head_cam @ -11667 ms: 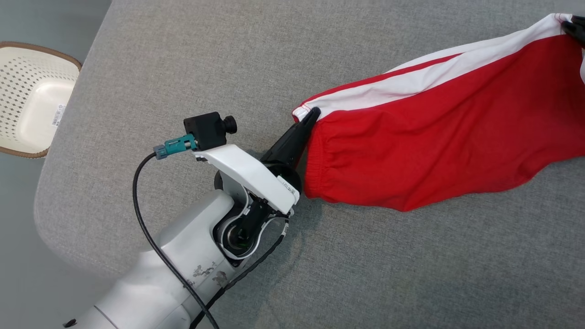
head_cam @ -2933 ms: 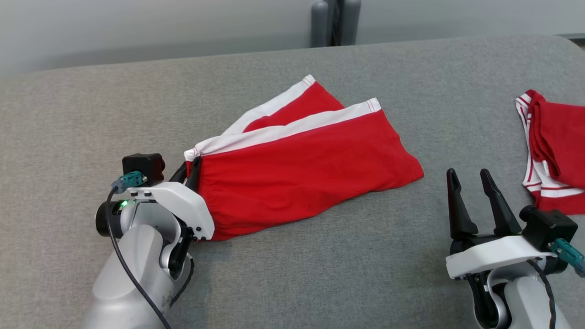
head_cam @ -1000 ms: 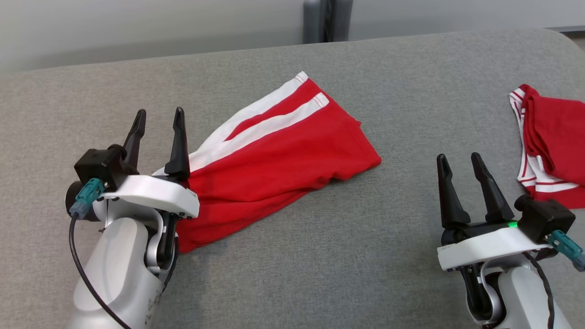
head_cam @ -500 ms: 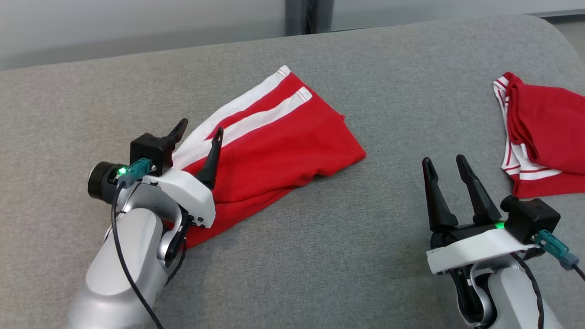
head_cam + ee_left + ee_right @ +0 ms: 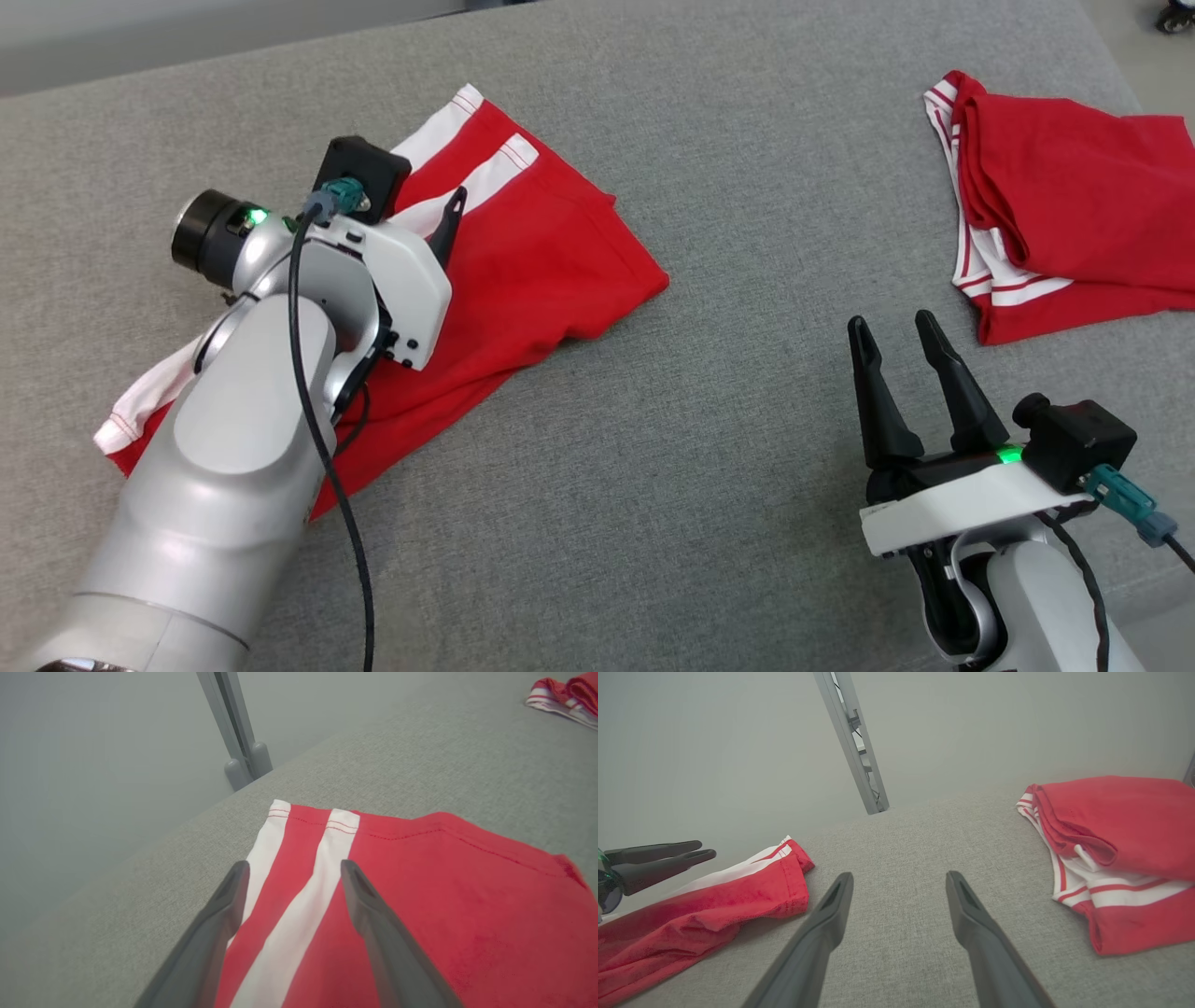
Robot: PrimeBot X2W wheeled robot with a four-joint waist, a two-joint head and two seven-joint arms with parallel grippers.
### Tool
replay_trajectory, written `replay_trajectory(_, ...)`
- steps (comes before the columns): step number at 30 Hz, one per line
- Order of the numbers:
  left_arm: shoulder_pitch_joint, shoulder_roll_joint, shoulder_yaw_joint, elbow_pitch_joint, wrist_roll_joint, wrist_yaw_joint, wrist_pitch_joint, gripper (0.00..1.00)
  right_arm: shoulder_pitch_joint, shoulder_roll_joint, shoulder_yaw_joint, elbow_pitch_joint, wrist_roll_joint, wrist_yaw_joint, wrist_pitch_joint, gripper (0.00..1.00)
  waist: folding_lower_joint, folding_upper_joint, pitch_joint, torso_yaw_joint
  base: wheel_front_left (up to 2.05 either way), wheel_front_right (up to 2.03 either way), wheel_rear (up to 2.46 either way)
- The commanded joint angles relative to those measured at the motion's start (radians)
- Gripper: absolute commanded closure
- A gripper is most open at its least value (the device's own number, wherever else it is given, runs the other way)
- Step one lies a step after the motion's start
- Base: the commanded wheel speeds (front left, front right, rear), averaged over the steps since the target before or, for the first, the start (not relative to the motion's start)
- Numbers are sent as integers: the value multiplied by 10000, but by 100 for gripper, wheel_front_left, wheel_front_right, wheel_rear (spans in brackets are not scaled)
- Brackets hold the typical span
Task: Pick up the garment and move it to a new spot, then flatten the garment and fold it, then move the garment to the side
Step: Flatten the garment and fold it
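Garment lies folded on the table's left side, beneath our left hand, released, empty | right hand released, empty, near right | risk: we pinch one layer only and the fold unravels.

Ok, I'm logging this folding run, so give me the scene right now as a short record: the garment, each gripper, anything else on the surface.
garment: red shorts with white stripes, lying on the grey surface, somewhat wrinkled
left gripper: open, over the shorts, fingers either side of a white stripe, holding nothing
right gripper: open, over bare surface, empty
other item: second red garment, folded, to the robot's right, apart from the shorts
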Motion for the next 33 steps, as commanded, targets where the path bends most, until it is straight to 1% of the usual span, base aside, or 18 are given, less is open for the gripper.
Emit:
replay_trajectory(1,-371,-6,-42,188,79,-15,128,0,-181,-54,-20,-32,59,1,-42,0,0,0,243,-197,0,0,0)
replay_trajectory(7,-1332,-5,-525,1116,229,-243,886,0,-326,-51,109,-48,196,1,-42,0,0,0,617,-493,0,0,0)
replay_trajectory(11,-1627,-17,-702,1516,231,-347,989,0,-326,-52,92,-55,255,1,-42,0,0,0,704,-562,0,0,0)
replay_trajectory(19,-1935,-71,-949,2029,130,-423,913,0,-352,-52,78,-15,285,1,-42,0,0,0,785,-604,0,0,0)
replay_trajectory(31,-2141,-276,-1307,2437,55,-461,302,0,-351,-52,32,117,268,1,-42,0,0,0,756,-488,0,0,0)
replay_trajectory(32,-2156,-283,-1332,2482,31,-467,292,12,-360,-52,36,127,268,1,-42,0,0,0,753,-486,0,0,0)
replay_trajectory(33,-2171,-284,-1358,2524,0,-473,279,40,-371,-52,46,132,268,1,-42,0,0,0,749,-486,0,0,0)
